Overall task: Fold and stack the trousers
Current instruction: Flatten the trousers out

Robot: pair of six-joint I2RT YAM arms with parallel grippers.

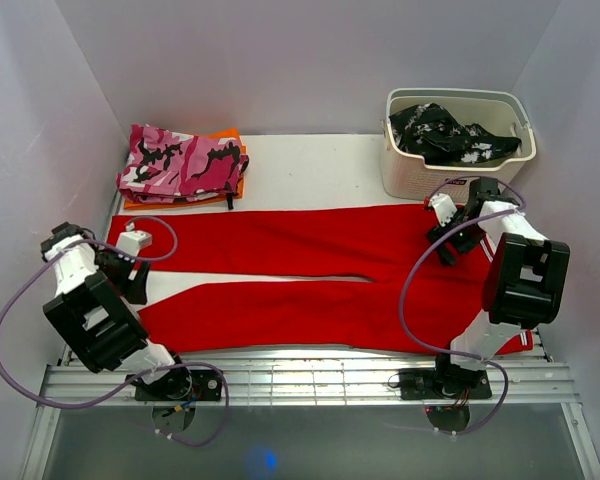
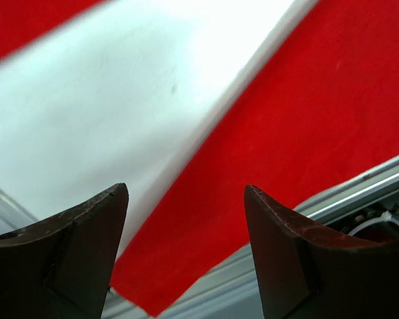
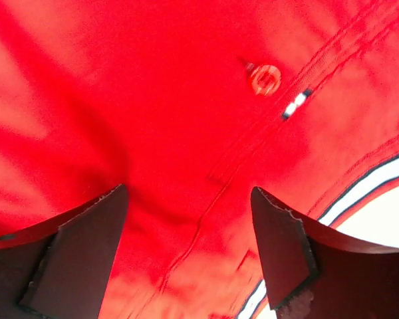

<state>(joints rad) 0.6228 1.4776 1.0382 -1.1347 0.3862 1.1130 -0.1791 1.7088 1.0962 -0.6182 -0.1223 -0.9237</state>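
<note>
Where the trousers (image 1: 280, 312) are laid flat across the desk (image 1: 310, 165), legs leftward and waist rightward, the left hand (image 2: 185, 189) is seen released over the leg ends, nothing grasped. The right hand (image 3: 188, 189) is likewise released, held above the waist near the button (image 3: 265, 78).

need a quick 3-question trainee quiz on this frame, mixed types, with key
1. True or false: the red trousers are already folded.
2. The black-and-white garment lies: A) in the white basket; B) on the camouflage pile; C) under the trousers.
3. Fill in: the ___ gripper is over the trousers' button.
Key: 1 false, they lie spread flat with the legs apart. 2 A. 3 right gripper.
</note>
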